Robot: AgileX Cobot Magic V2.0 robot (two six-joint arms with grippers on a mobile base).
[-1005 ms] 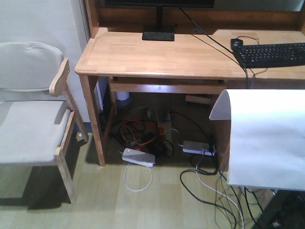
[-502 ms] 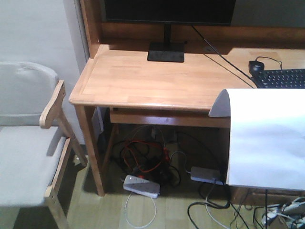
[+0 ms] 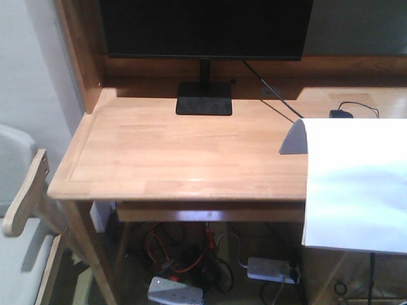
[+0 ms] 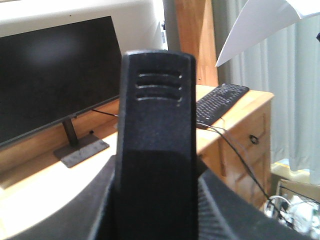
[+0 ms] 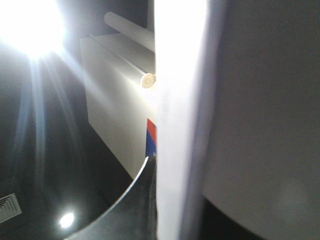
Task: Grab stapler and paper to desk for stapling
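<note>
The black stapler stands upright in the left wrist view, clamped between the dark fingers of my left gripper, which is shut on it. The white paper hangs at the right of the front view, over the desk's right part, with its top left corner curled. In the right wrist view the paper runs edge-on through my right gripper, which is shut on it. The light wooden desk lies directly ahead. Neither gripper shows in the front view.
A black monitor on a flat stand sits at the desk's back. A black mouse and a keyboard lie to the right. A wooden chair stands at the left. Cables and power strips lie under the desk.
The view has closed in on the desk, which now fills the frame with the monitor looming larger. The paper keeps its place at the right of the view.
</note>
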